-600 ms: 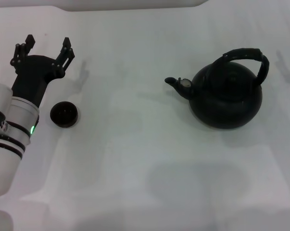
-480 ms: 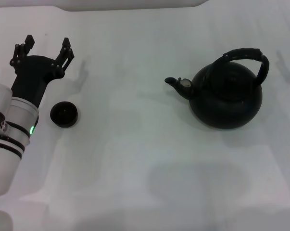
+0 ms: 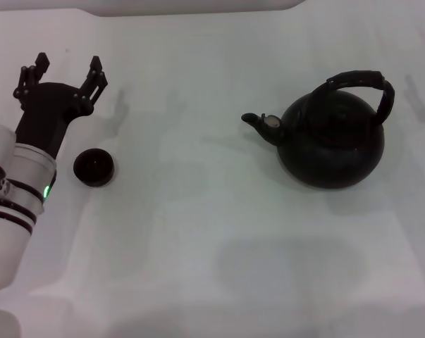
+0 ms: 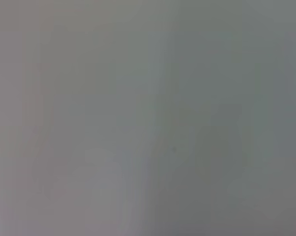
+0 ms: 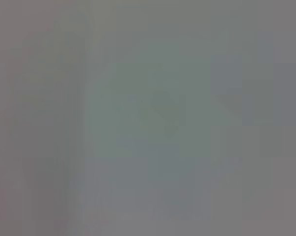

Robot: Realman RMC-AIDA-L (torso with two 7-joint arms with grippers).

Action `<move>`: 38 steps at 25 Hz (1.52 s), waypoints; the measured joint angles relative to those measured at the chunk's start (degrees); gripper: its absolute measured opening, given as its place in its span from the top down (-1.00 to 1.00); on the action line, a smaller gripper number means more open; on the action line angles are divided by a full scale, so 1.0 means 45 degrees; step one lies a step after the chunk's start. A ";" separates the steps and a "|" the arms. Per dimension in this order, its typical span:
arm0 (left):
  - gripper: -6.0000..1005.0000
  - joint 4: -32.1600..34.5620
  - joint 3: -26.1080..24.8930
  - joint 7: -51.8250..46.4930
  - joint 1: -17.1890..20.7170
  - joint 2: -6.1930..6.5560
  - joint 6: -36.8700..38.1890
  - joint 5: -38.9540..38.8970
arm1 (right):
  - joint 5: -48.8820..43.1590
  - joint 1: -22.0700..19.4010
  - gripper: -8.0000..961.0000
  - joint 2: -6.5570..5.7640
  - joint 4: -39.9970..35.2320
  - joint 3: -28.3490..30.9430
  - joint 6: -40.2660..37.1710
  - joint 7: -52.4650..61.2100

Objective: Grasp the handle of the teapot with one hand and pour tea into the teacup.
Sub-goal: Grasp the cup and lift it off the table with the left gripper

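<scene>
Still at the start: your left gripper (image 3: 63, 70) hangs with fingers apart just beyond the cup (image 3: 94, 167), holding nothing. Well to its right the teapot (image 3: 332, 141) stands untouched, spout toward the cup. Next you must reach its handle (image 3: 364, 81); the right gripper is out of view.

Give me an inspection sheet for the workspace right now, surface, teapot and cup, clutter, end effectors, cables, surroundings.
Surface: white table, bare between the items.
Teapot: black teapot upright on the robot's right side, spout toward the cup, handle arched over the top, ungrasped.
Teacup: small black teacup on the left side, upright, far from the teapot.
Clutter: nothing seen.
End effectors: left end effector open, above the table beyond the cup, holding nothing; right one not in view.
Cables: nothing seen.
Surroundings: pale edge along the far side of the table; both wrist views show only blank grey.
</scene>
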 joint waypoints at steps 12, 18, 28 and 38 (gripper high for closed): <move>-0.77 0.2559 -0.0267 0.0018 0.0460 0.0604 0.0453 -0.0367 | 0.0001 -0.0112 -0.80 0.0000 0.0108 0.0078 -0.0011 -0.0001; -0.77 0.4408 -0.2277 0.0020 0.0603 0.1351 0.3465 -0.0255 | 0.0002 -0.0100 -0.80 0.0001 0.0109 0.0072 -0.0017 -0.0001; -0.77 0.7042 -0.7279 0.0401 0.0436 0.1910 1.2135 0.1799 | 0.0002 -0.0034 -0.80 0.0000 0.0136 0.0071 0.0410 -0.0001; -0.77 0.8292 -1.3462 0.4129 -0.0313 0.0439 2.0354 0.2489 | -0.0001 0.0002 -0.80 0.0001 0.0122 0.0064 0.0679 -0.0001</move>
